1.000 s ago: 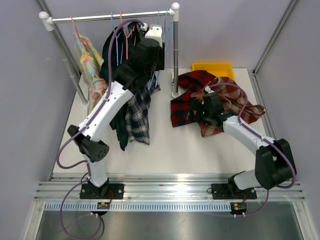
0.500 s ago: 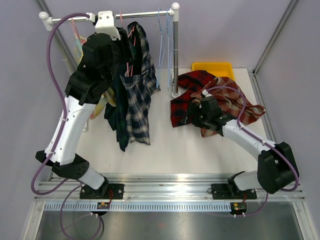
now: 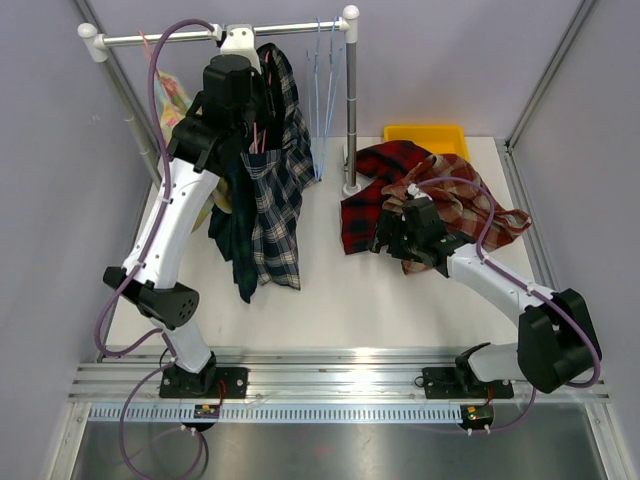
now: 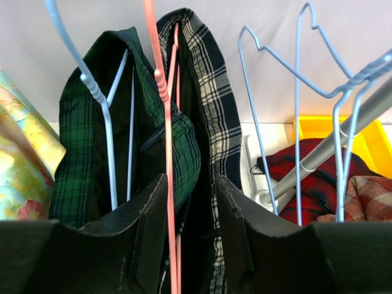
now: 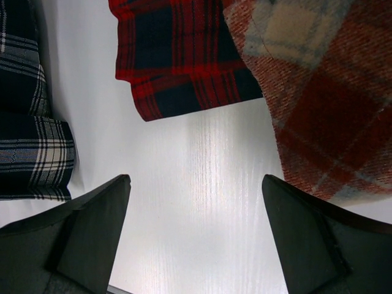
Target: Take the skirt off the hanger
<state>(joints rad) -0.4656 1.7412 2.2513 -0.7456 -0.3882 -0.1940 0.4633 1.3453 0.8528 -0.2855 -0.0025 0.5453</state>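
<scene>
Two arms are seen over a white worktop point(image 3: 330, 290) with a clothes rail point(image 3: 180, 37) at its far left. The left tool point(image 4: 190, 181) is raised to the rail, and its fingers are held apart, one on either side of the wire of a pink hanger point(image 4: 166, 153); the wire is not clamped. The dark plaid skirt point(image 3: 270, 205) is hung from that hanger, its hem draped down onto the worktop. A flowered garment point(image 3: 172, 98) is hung to its left and bare blue hangers point(image 3: 325, 90) to its right. The right tool point(image 5: 196, 179) is held low over bare worktop, spread wide, with nothing between its fingers. A red-and-black plaid cloth point(image 3: 362, 205) and a red-and-tan plaid cloth point(image 3: 470, 205) are heaped just beyond it. A yellow bin point(image 3: 426, 133) is set at the far right, touched by the red heap at its near edge; only its yellow inside is shown.
</scene>
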